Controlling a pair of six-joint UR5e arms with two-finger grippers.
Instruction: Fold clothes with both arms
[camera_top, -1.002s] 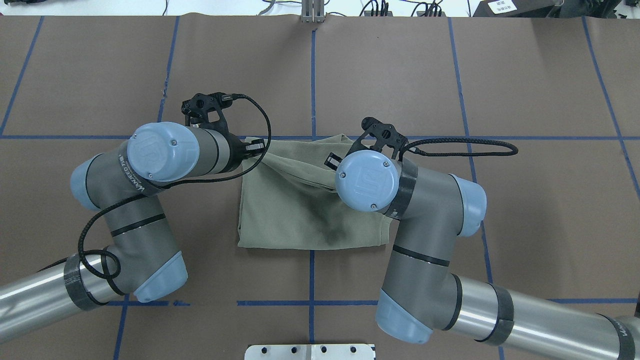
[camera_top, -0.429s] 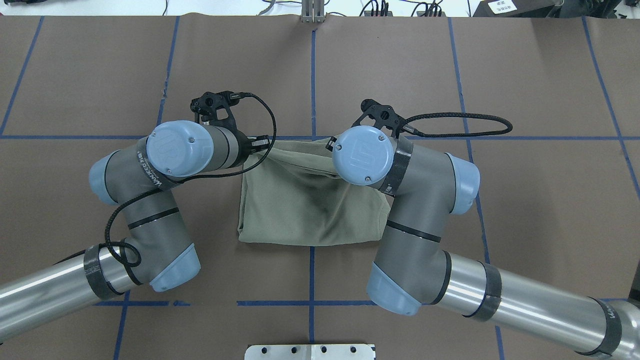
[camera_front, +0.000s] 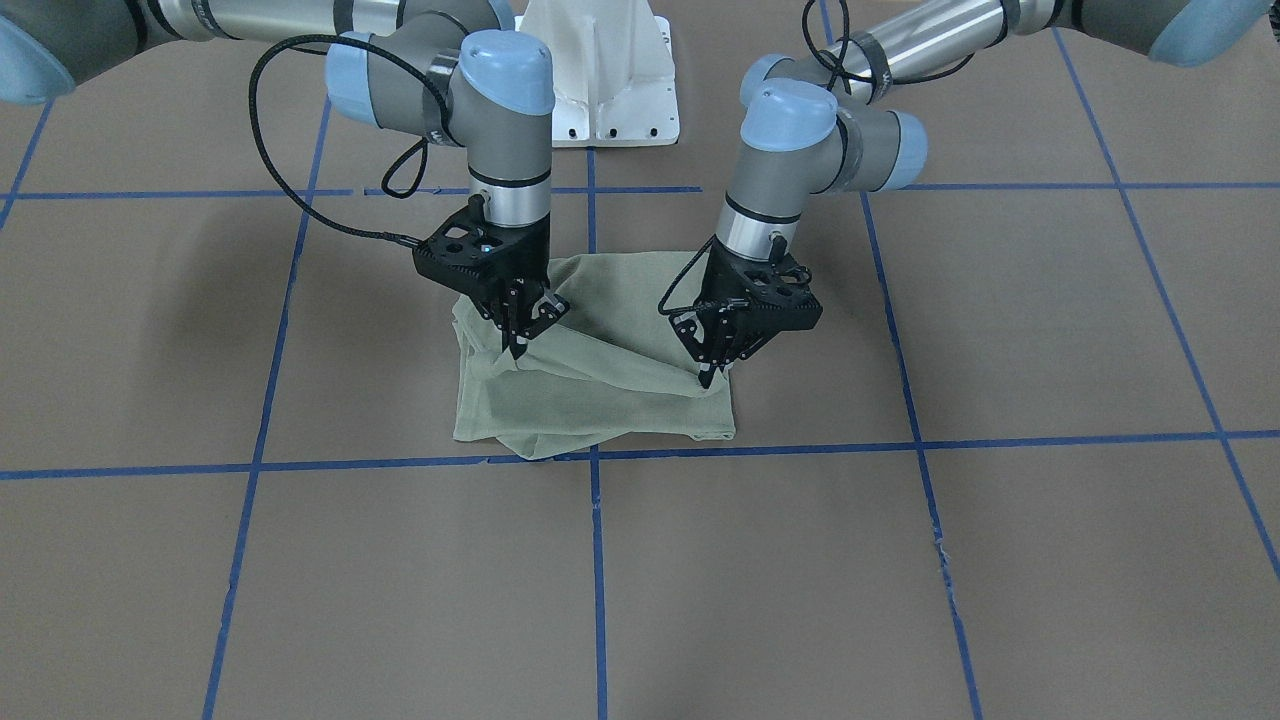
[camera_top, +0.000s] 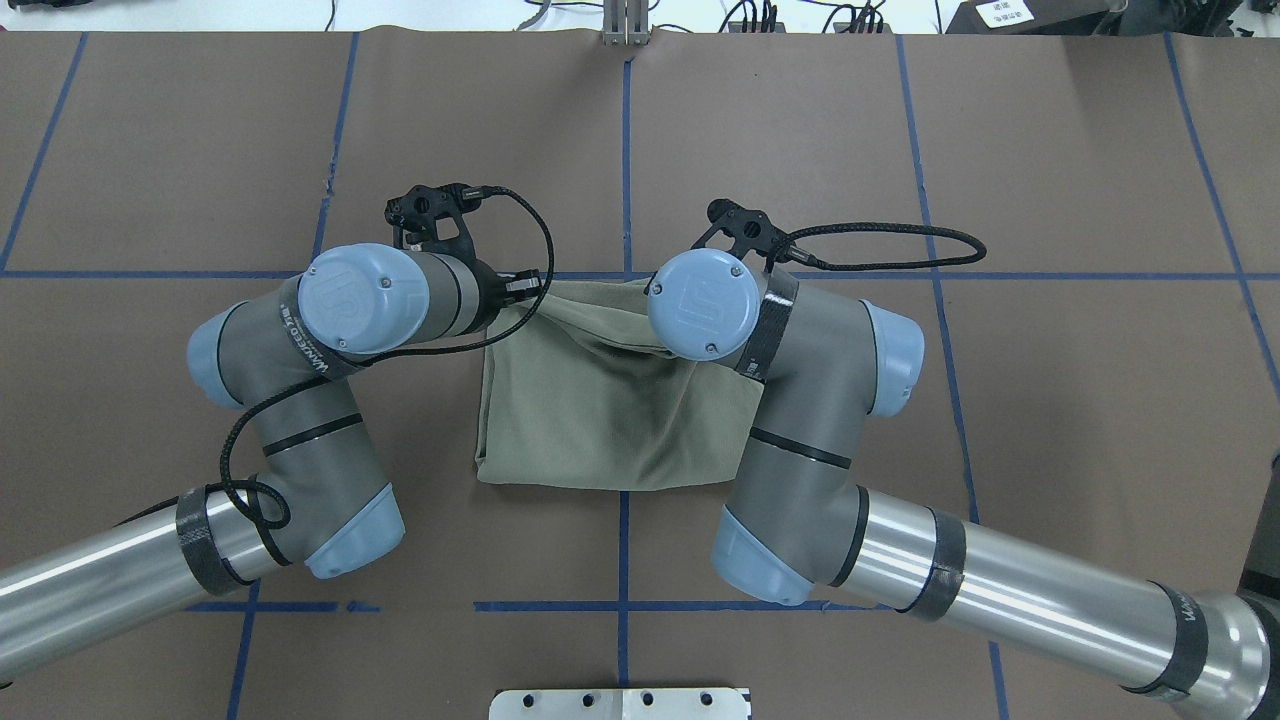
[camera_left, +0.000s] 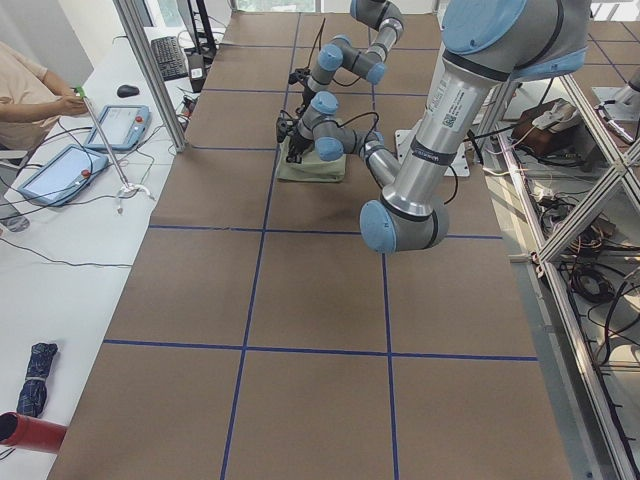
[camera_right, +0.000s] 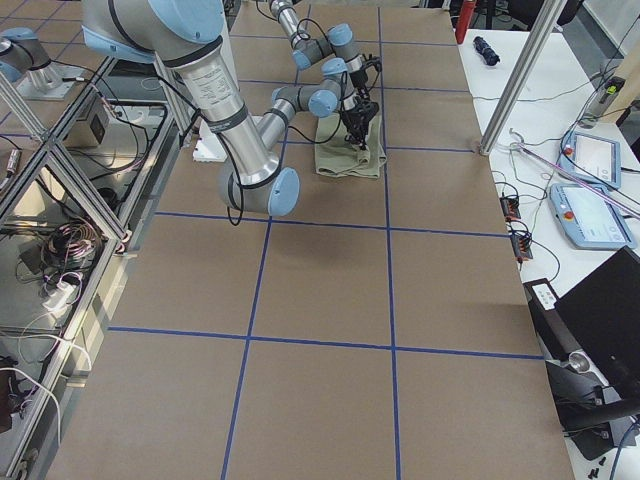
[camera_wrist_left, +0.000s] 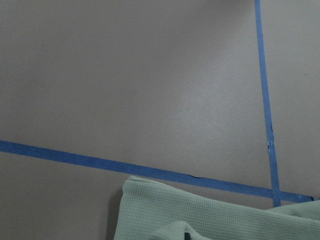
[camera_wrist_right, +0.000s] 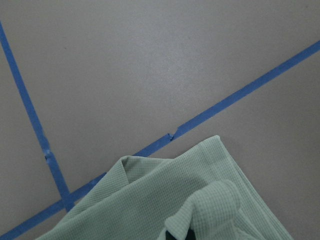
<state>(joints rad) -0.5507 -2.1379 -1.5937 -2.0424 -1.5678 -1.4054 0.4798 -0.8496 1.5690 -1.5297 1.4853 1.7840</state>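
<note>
Lab: tape-gridded table (camera_front: 900, 560), teach pendants (camera_right: 597, 217)

Overhead: high, from white pedestal (camera_top: 620, 703) side, looking forward and down on bench (camera_top: 200, 150). Front: across bench, facing pedestal, steep down. 2 side cams: bench ends, far back, looking along it. 2 wrist cams: close, seeing shirt (camera_wrist_left: 200, 215) edge plus blue tape (camera_wrist_left: 265, 100). Shared by all 6: shirt patch.

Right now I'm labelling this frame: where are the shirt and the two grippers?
shirt (camera_front: 600, 405), front-facing view, middle of the fabric.
left gripper (camera_front: 707, 375), front-facing view, fingertips at the cloth.
right gripper (camera_front: 516, 346), front-facing view, fingertips at the cloth.
</note>
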